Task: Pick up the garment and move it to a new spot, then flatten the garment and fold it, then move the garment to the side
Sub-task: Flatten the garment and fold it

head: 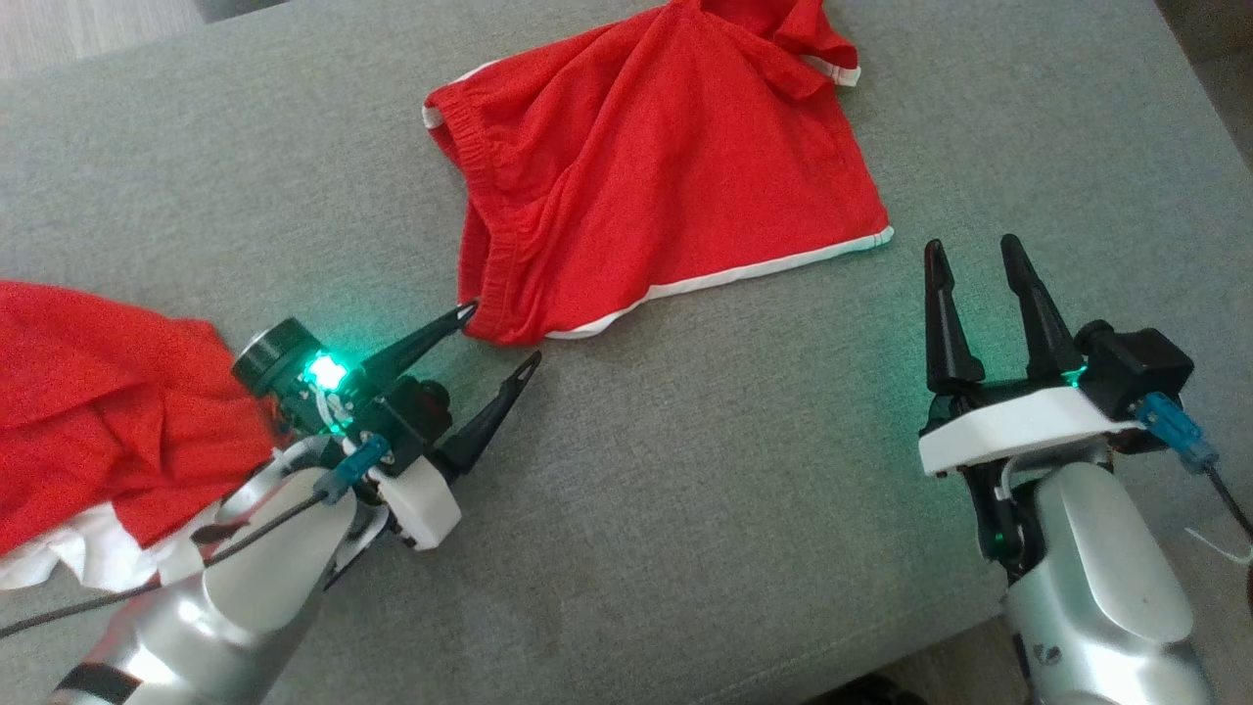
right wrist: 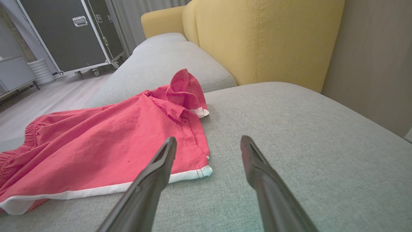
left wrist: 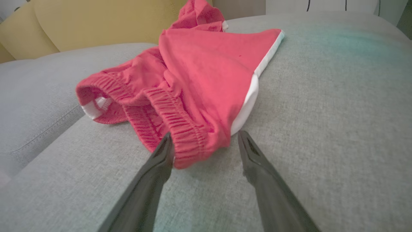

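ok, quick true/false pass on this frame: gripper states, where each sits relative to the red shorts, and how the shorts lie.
1. The left gripper and right gripper are both open. True.
2. The left gripper's fingers straddle the elastic waistband corner of the red shorts. True.
3. The right gripper is clamped on the white hem. False: it is open over the grey cushion, beside the hem's corner, holding nothing.
4. The shorts lie folded in half. False: they are spread out and rumpled, one leg bunched at the far end.
5. A second red garment lies by the left arm. True.
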Motion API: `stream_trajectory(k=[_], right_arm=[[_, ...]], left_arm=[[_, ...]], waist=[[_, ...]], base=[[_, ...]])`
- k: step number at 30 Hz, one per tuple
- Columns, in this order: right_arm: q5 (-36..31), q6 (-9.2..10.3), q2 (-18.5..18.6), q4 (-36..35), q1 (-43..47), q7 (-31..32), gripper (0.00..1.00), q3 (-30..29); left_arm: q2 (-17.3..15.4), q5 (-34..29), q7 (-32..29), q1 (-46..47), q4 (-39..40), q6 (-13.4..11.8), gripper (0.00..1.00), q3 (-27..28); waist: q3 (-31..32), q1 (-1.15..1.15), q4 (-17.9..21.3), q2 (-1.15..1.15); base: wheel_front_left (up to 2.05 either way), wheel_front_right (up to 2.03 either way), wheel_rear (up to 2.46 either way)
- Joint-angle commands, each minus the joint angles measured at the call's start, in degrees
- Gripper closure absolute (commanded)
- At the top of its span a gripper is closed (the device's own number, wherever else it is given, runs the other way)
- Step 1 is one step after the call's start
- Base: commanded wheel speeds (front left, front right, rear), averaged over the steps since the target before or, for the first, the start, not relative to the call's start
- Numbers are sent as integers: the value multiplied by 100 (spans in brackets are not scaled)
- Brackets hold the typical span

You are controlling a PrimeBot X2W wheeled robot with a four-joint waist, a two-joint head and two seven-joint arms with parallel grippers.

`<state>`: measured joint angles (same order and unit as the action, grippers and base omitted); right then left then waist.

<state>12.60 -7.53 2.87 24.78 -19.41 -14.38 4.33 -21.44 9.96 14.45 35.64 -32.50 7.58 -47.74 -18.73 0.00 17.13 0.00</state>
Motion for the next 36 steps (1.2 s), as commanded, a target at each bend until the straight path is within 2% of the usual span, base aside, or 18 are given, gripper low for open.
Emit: stream_trajectory(k=[1, 13, 14, 15, 16, 17, 24, 30, 36], right_arm=[[28, 4, 1, -145, -158, -62, 0, 112], [74, 4, 1, -147, -192, -62, 0, 126], [73, 4, 1, -147, -192, -62, 0, 120], [69, 4, 1, -146, -191, -62, 0, 112], [64, 4, 1, -144, -193, -62, 0, 100], [55, 4, 1, -141, -196, -62, 0, 84], [-129, 4, 0, 6, -259, -62, 0, 2], [-543, 4, 0, 684, -502, 165, 0, -104], [-926, 4, 0, 1214, -817, 490, 0, -311]], left_arm=[[-186, 45, 54, 325, 94, -11, 0, 132], [-203, 39, 54, 807, -309, -10, 0, -381], [-191, 64, 54, 816, -333, -10, 6, -394], [-178, 105, 54, 821, -345, -10, 33, -392], [-170, 151, 54, 825, -344, -9, 82, -388], [-165, 201, 54, 823, -329, -9, 100, -381], [-108, 685, 54, 612, 63, -60, 100, -12], [-65, 917, 55, 416, 442, -177, 100, 176], [-25, 934, -18, 372, 650, -234, 100, 122]], waist=[[-9, 0, 3, 0], [-114, 0, 52, 0], [-111, 0, 52, 0], [-107, 0, 50, 0], [-100, 0, 44, 0], [-89, 0, 34, 0], [65, 0, -137, 0], [132, 0, -279, 0], [133, 0, -364, 0]], base=[[0, 0, 0], [0, 0, 0], [0, 0, 0], [0, 0, 0], [0, 0, 0], [0, 0, 0], [0, 0, 0], [0, 0, 0], [0, 0, 0]])
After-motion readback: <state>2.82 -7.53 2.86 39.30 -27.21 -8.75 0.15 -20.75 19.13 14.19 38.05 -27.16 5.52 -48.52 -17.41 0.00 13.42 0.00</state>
